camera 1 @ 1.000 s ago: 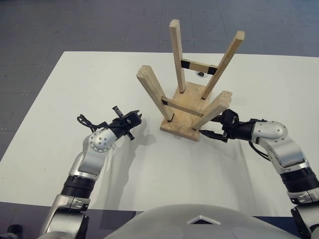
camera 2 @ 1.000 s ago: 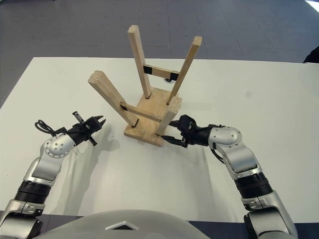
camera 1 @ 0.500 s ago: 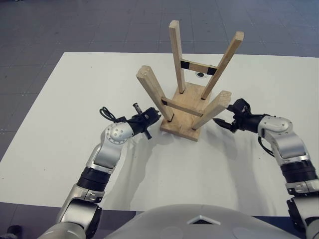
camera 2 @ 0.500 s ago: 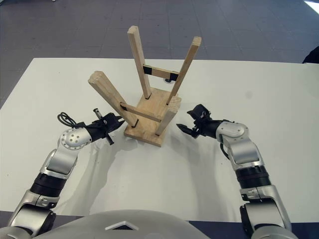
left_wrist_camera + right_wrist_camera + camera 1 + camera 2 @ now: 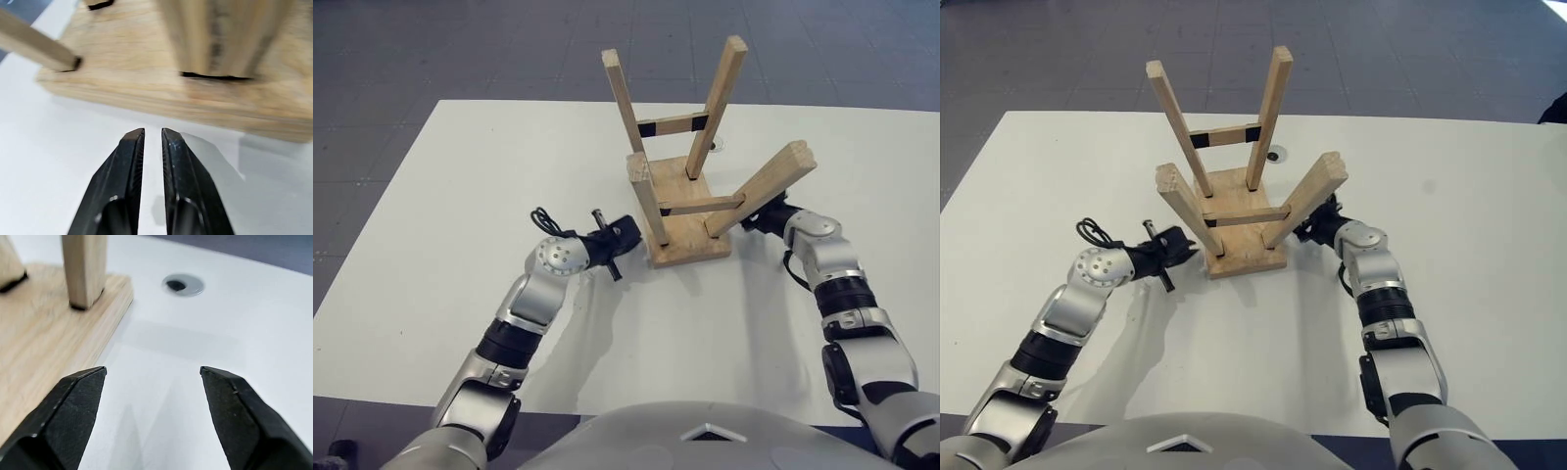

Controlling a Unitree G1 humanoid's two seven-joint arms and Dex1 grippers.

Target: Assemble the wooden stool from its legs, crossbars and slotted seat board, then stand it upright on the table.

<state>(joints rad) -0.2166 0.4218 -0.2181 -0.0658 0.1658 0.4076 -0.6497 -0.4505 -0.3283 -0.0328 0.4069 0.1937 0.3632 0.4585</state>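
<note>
Counted 1 stool [image 5: 1234, 196], made up of 4 legs [image 5: 1268, 108], 2 crossbars [image 5: 1224, 135] & 1 seat board [image 5: 1252, 257]. There was 1 table [image 5: 1479, 196] w/ 1 round grommet [image 5: 1276, 155]. Grippers: 2 total, i.e. left gripper [image 5: 152, 131] & right gripper [image 5: 152, 369].

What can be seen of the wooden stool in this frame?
The wooden stool is pale, unfinished-looking wood, assembled and upside down: its seat board lies flat on the white table, four splayed legs pointing up, two crossbars with black-wrapped ends joining them in pairs. The left gripper sits just short of the board's edge; the right gripper is by a near leg, contact unclear.
</note>
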